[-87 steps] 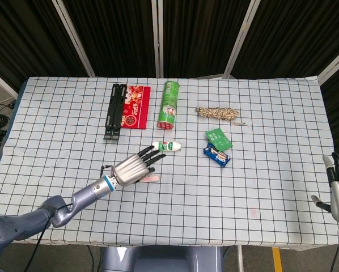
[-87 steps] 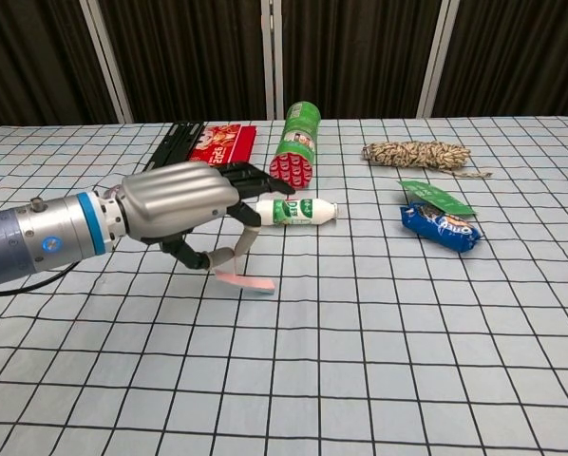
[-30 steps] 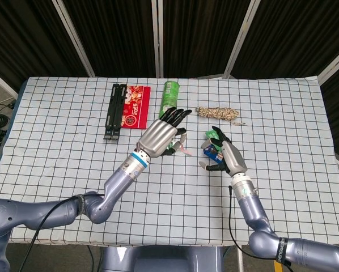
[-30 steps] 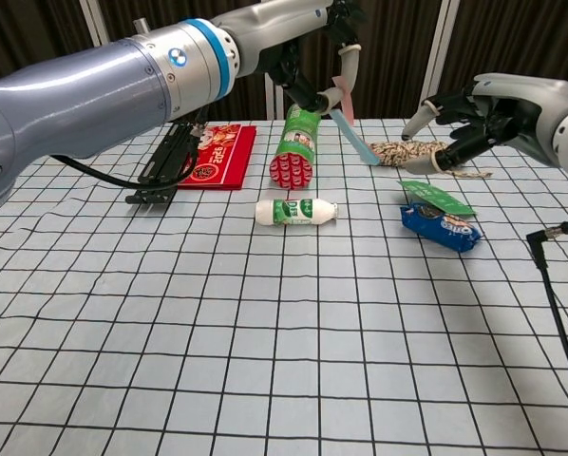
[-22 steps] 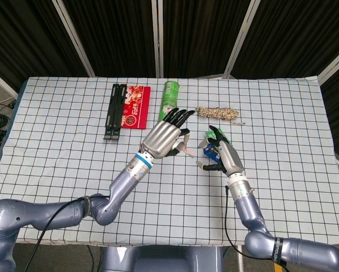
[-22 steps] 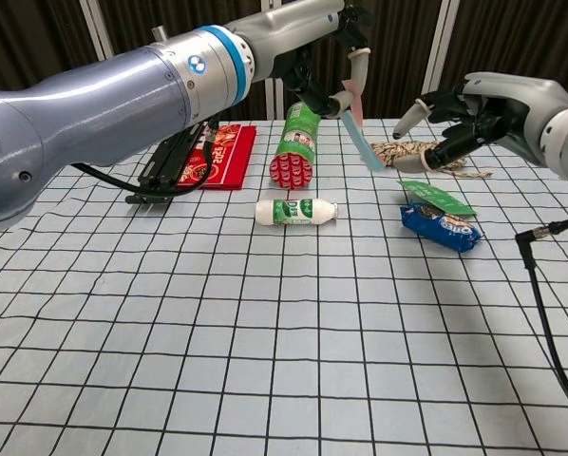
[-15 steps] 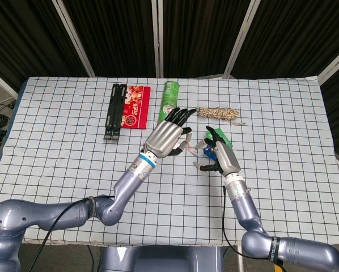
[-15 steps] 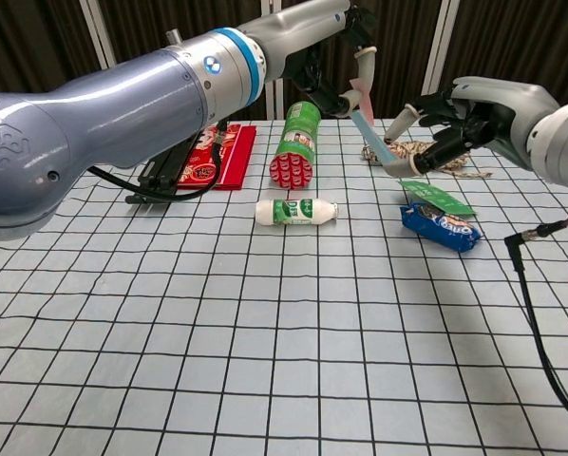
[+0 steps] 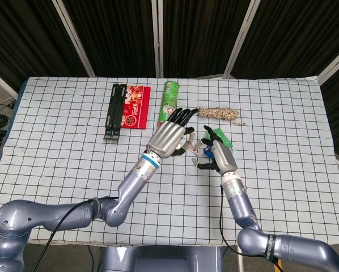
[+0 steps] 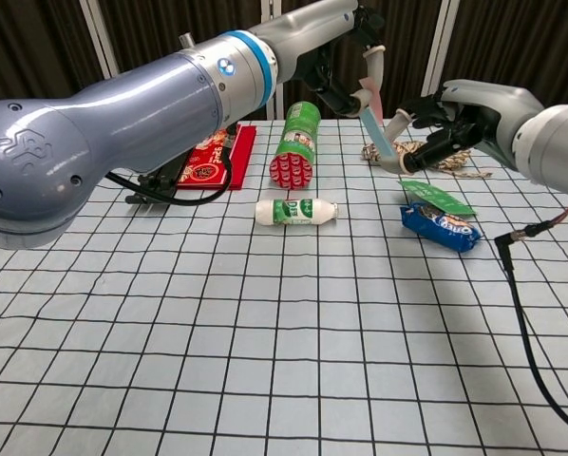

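My left hand (image 9: 169, 139) is raised above the middle of the checked table, and pinches the upper end of a thin pink-and-blue strip (image 10: 371, 119) between thumb and fingers (image 10: 371, 66). The strip slants down to the right. My right hand (image 9: 219, 156) is lifted next to it, palm turned toward the strip. In the chest view the right hand (image 10: 460, 114) has its thumb (image 10: 395, 163) at the strip's lower tip and a finger just above it, the other fingers spread. In the head view the strip (image 9: 193, 145) shows only as a sliver between both hands.
Under the hands a small white-and-green bottle (image 10: 295, 211) lies on its side. A green can (image 9: 169, 102) lies behind it. A red packet (image 9: 134, 106) and black folding stand (image 9: 114, 110) lie back left. A rope coil (image 9: 217, 113), green card (image 10: 436, 198) and blue packet (image 10: 441, 228) lie right.
The left hand lifted the strip off the table and carried it up and right. The right hand came in from the right edge and closed the gap until its thumb met the strip's lower tip.
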You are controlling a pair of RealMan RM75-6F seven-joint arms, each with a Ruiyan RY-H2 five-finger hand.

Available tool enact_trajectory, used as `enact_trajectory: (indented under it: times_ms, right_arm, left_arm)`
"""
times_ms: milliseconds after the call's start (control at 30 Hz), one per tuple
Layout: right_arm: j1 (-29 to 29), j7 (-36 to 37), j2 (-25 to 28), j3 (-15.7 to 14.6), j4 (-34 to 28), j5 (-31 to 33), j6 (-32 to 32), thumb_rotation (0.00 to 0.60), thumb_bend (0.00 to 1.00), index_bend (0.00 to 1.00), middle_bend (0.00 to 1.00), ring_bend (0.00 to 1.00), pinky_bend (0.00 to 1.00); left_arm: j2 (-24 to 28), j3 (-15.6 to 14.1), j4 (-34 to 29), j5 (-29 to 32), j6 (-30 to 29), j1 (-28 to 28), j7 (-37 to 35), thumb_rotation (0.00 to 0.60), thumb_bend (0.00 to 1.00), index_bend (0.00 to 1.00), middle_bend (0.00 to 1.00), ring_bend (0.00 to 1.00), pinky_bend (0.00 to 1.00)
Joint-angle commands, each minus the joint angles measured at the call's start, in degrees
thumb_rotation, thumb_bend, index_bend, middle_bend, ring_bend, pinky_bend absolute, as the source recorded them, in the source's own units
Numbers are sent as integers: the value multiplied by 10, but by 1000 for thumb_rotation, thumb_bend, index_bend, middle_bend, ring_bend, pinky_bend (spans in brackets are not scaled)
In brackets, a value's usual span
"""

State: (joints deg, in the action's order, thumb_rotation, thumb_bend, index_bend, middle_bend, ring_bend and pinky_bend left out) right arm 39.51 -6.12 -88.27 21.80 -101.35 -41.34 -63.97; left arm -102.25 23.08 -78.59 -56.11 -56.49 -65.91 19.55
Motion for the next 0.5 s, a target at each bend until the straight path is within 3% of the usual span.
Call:
enact_trajectory:
  times_ms: [33, 367, 500]
  right_arm:
    - [0, 0, -1, 0, 2, 1, 0, 600, 238, 549, 0, 0, 0]
    - [-1, -1, 0, -2, 3, 1, 6, 600, 310, 585, 0, 0, 0]
    - [-1, 0, -1, -3, 5, 3, 9, 600, 382, 617, 0, 0, 0]
  left_arm:
    - [-1, -1, 2, -1, -1, -1, 1, 600, 571, 867, 0, 0, 0]
    - [-7, -3, 9, -4, -1, 1, -6, 600, 572, 867, 0, 0, 0]
    - [-8, -2, 10, -4, -1, 1, -9, 600, 571, 867, 0, 0, 0]
